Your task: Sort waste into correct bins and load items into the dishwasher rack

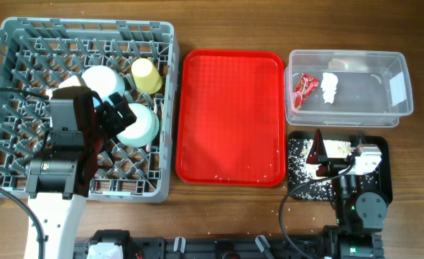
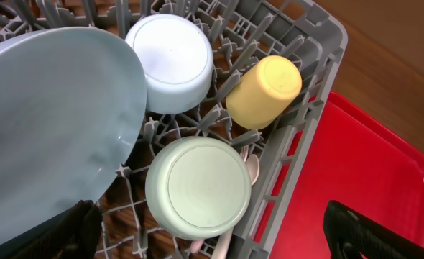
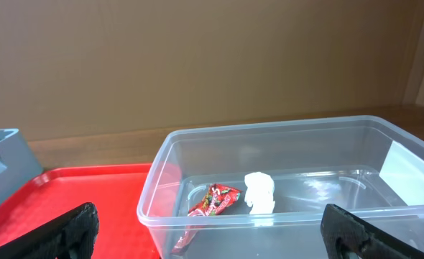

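Observation:
The grey dishwasher rack (image 1: 83, 27) holds the yellow cup (image 1: 146, 75), the small light blue bowl (image 1: 103, 80) and the pale green bowl (image 1: 139, 124), all upside down. My left gripper (image 1: 122, 115) is open and empty above them. In the left wrist view (image 2: 212, 244) it hangs over the green bowl (image 2: 197, 187), with the blue plate (image 2: 47, 129) on edge at left and the cream spoon and fork (image 2: 249, 169) under the bowl. The clear tub (image 1: 348, 54) holds the red wrapper (image 3: 213, 200) and white tissue (image 3: 259, 192). My right gripper (image 1: 320, 158) is open and empty over the black tray (image 1: 384, 151), which holds rice scraps (image 1: 302, 169).
The flat red serving tray (image 1: 232, 115) lies between the rack and the bins, with a few crumbs at its front edge. The left arm's body covers the rack's front left part.

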{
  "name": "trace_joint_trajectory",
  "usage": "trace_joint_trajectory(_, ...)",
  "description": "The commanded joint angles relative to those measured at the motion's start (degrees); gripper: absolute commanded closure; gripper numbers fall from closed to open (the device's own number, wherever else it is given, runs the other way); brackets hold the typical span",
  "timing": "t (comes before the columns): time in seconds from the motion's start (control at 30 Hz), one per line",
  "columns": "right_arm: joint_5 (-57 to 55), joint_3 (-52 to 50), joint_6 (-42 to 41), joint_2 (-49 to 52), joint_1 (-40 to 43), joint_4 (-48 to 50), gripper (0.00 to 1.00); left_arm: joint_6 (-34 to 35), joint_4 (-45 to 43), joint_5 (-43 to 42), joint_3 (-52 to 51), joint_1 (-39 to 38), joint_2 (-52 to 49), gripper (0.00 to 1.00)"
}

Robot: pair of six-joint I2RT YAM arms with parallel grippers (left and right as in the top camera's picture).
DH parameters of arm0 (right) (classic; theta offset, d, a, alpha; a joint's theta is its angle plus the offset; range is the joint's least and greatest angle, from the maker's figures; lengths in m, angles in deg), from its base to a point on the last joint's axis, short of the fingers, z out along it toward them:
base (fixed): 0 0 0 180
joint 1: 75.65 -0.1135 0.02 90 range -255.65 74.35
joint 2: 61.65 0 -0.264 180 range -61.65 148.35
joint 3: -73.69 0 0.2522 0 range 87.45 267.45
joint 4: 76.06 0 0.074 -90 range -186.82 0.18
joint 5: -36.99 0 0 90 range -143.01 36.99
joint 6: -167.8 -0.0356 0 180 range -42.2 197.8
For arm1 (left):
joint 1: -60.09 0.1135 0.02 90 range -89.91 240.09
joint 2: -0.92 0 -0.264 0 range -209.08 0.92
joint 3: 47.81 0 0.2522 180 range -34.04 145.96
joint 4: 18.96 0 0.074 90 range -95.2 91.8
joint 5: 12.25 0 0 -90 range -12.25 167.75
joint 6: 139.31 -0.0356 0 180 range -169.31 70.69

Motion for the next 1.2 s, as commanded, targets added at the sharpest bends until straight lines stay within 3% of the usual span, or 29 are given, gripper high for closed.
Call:
trace_joint_trajectory(0.0,0.44,-0.07,1.05,-0.57,0.28,0.20,0.00,0.52,0.02,-0.28,0.55,0.35,-0.15,0.00)
trace_joint_trajectory(0.3,0.46,-0.07,1.05,-0.35,0.28,0.17,0.00,0.52,1.16,-0.26,0.52,0.39,0.09,0.00)
trace_joint_trajectory(0.37,0.44,-0.07,1.05,-0.35,0.28,0.20,0.00,0.52,2.93,-0.26,0.44,0.28,3.89,0.00)
trace_joint_trajectory(0.53,0.44,-0.07,1.05,-0.35,0.28,0.20,0.00,0.59,6.97,-6.64,-5.14,0.24,27.28,0.00)
trace_joint_trajectory(0.67,0.44,-0.07,1.07,-0.35,0.28,0.20,0.00,0.59,9.01,-8.20,-15.15,0.24,55.71,0.00)
trace_joint_trajectory(0.73,0.46,-0.07,1.05,-0.35,0.28,0.20,0.00,0.59,2.38,-8.22,-20.74,0.24,58.14,0.00)
trace_joint_trajectory(0.83,0.44,-0.07,1.07,-0.35,0.28,0.20,0.00,0.59,-16.83,-9.35,-30.18,0.24,58.14,0.00)
trace_joint_trajectory(0.87,0.44,-0.07,1.05,-0.35,0.28,0.20,0.00,0.61,-29.77,-10.38,-36.00,0.24,58.14,0.00)
trace_joint_trajectory(0.97,0.44,-0.07,1.05,-0.35,0.28,0.20,0.00,0.92,-49.09,-12.09,-44.96,0.24,58.14,0.00)
trace_joint_trajectory(1.03,0.44,-0.07,1.05,-0.35,0.28,0.20,0.00,1.68,-53.99,-12.04,-48.81,0.24,58.14,0.00)
trace_joint_trajectory(1.17,0.46,-0.07,1.05,-0.35,0.28,0.20,0.00,1.64,-52.98,-12.02,-53.48,0.24,58.14,0.00)
